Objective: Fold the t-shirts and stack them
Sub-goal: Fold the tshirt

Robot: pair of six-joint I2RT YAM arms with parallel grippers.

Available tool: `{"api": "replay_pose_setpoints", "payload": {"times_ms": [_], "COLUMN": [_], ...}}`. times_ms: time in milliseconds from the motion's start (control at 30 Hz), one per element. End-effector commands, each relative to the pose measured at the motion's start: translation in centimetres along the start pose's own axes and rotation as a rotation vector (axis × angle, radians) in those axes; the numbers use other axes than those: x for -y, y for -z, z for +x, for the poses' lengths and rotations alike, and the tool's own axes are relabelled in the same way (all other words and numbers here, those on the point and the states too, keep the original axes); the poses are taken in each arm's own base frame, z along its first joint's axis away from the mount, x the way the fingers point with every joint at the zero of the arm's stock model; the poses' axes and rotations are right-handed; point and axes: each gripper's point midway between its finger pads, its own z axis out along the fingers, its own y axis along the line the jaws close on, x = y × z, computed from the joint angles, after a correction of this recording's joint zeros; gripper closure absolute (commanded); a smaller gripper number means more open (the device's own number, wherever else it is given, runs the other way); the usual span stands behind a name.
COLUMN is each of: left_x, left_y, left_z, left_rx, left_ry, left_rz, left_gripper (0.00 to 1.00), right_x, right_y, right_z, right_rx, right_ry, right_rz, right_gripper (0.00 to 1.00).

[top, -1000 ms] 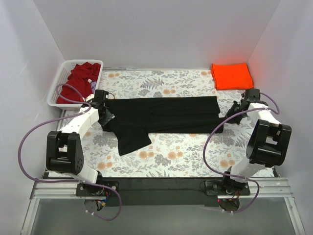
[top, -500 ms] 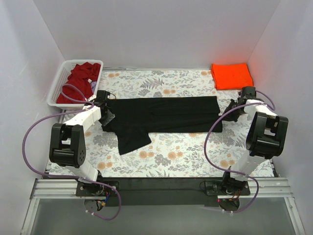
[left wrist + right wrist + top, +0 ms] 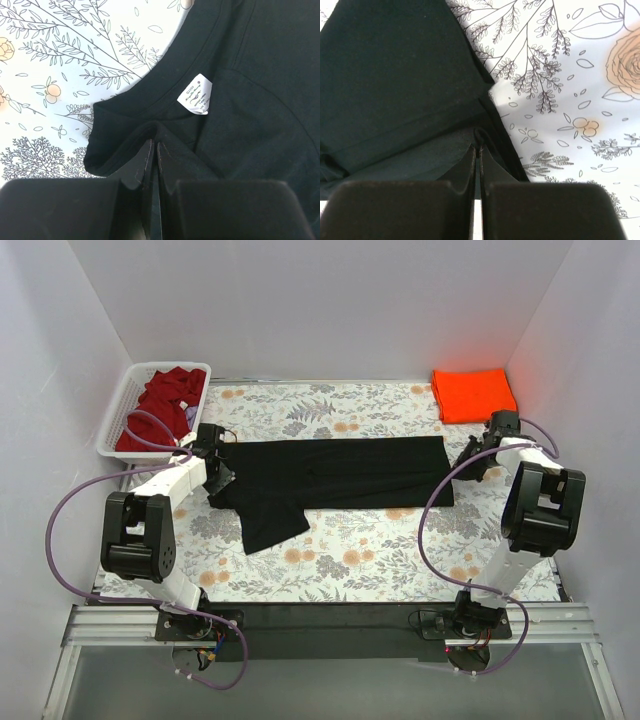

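The black t-shirt (image 3: 330, 475) lies stretched sideways across the middle of the floral table, one sleeve hanging toward the front left. My left gripper (image 3: 215, 462) is shut on its collar end; the left wrist view shows the pinched fold (image 3: 155, 132) and the white neck label (image 3: 196, 95). My right gripper (image 3: 468, 458) is shut on the hem end (image 3: 479, 134). The orange t-shirt (image 3: 473, 395) lies folded at the back right corner. The dark red t-shirt (image 3: 165, 400) is bunched in the basket.
The white slatted basket (image 3: 117, 418) stands at the back left corner. White walls close in the table on three sides. Purple cables loop beside both arm bases. The floral tablecloth (image 3: 380, 550) shows in front of the black shirt.
The right gripper has shifted slightly toward the back; the black shirt lies about as before. The right arm's wrist moved from beside the hem to nearer the orange shirt.
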Motion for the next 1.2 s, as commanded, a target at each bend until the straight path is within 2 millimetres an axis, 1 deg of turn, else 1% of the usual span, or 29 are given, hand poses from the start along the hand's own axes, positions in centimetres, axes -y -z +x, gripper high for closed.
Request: {"api": "replay_pose_setpoints", "payload": {"times_ms": [0,167,233,267,300,367,433,467,500,533,567,600,633,700,733,767,800,833,867,900,933,967,1000,1033,1067,1100,1133,1167], "left_x": [-0.4,-0.3,-0.3,-0.3,0.0,0.0,0.2,0.3,0.4,0.5,0.7,1.0,1.2,1.1,0.9,0.8,0.8,0.5,0.7,0.7,0.1,0.4,0.3,-0.1,0.0,-0.1,-0.3,-0.6], "left_y": [-0.5,-1.4,-1.7,-1.8,-1.9,-1.7,-1.4,-1.1,-0.6,-0.2,0.2,1.1,1.6,2.6,3.5,4.1,4.8,5.9,6.6,7.1,7.9,8.5,8.9,9.2,9.6,9.8,9.9,9.8], "left_z": [-1.1,-0.8,-0.8,-0.5,-0.3,-0.1,-0.2,-0.5,-0.9,-1.2,-1.5,-2.0,-2.0,-2.0,-2.0,-1.7,-1.5,-1.1,-0.4,0.1,1.0,2.1,3.1,4.2,5.9,6.9,7.9,9.6], "left_rx": [0.040,0.044,0.042,0.034,0.020,0.018,0.027,0.037,0.049,0.058,0.066,0.083,0.084,0.091,0.096,0.093,0.093,0.096,0.097,0.103,0.099,0.101,0.091,0.067,0.044,0.021,0.000,-0.027], "left_ry": [0.015,0.008,0.003,-0.008,-0.013,-0.018,-0.022,-0.024,-0.024,-0.027,-0.028,-0.024,-0.026,-0.029,-0.030,-0.033,-0.038,-0.043,-0.067,-0.093,-0.113,-0.151,-0.173,-0.182,-0.219,-0.233,-0.234,-0.267], "left_rz": [-0.023,-0.021,-0.022,-0.019,-0.005,0.009,0.027,0.036,0.047,0.055,0.065,0.088,0.103,0.120,0.129,0.141,0.151,0.165,0.180,0.188,0.181,0.184,0.183,0.171,0.188,0.193,0.192,0.190], "left_gripper": [1.00,1.00,1.00,0.99,0.93,0.88,0.77,0.73,0.66,0.62,0.57,0.51,0.44,0.37,0.35,0.32,0.32,0.32,0.31,0.29,0.29,0.28,0.28,0.28,0.28,0.28,0.28,0.29], "right_x": [-0.6,-0.1,-0.2,-0.2,-0.3,-0.8,-1.0,-1.3,-1.5,-1.6,-2.1,-2.3,-2.5,-2.9,-3.1,-3.7,-3.5,-3.6,-4.1,-3.9,-4.5,-4.5,-4.5,-4.6,-4.7,-4.7,-4.9,-4.7], "right_y": [-0.1,-1.3,-1.6,-2.1,-2.3,-2.7,-2.9,-2.8,-2.7,-2.6,-2.1,-1.7,-1.4,-0.1,0.3,1.4,1.7,2.0,3.0,3.1,3.9,4.2,4.6,4.9,5.1,5.3,5.6,5.6], "right_z": [-2.2,-2.1,-2.2,-1.9,-1.8,-1.5,-1.4,-1.3,-1.3,-1.4,-1.3,-1.4,-1.3,-1.1,-0.9,-0.9,0.0,0.4,0.8,1.7,2.2,2.8,3.1,4.3,4.9,5.5,6.6,7.1], "right_rx": [0.060,0.055,0.053,0.035,0.028,0.008,0.002,0.002,0.005,0.008,0.018,0.027,0.031,0.052,0.057,0.079,0.069,0.072,0.092,0.081,0.094,0.096,0.102,0.100,0.097,0.094,0.089,0.086], "right_ry": [0.026,0.034,0.040,0.045,0.050,0.065,0.081,0.091,0.100,0.104,0.115,0.122,0.134,0.155,0.164,0.179,0.181,0.185,0.205,0.208,0.227,0.241,0.251,0.265,0.274,0.288,0.308,0.311], "right_rz": [-0.007,0.005,-0.001,-0.008,-0.016,-0.039,-0.045,-0.047,-0.051,-0.052,-0.056,-0.058,-0.057,-0.047,-0.046,-0.052,-0.046,-0.046,-0.053,-0.051,-0.068,-0.067,-0.066,-0.071,-0.077,-0.082,-0.093,-0.094], "right_gripper": [0.99,0.99,0.99,0.99,0.99,0.93,0.86,0.76,0.70,0.66,0.56,0.52,0.46,0.42,0.42,0.41,0.40,0.39,0.36,0.36,0.34,0.34,0.31,0.30,0.30,0.30,0.30,0.30]}}
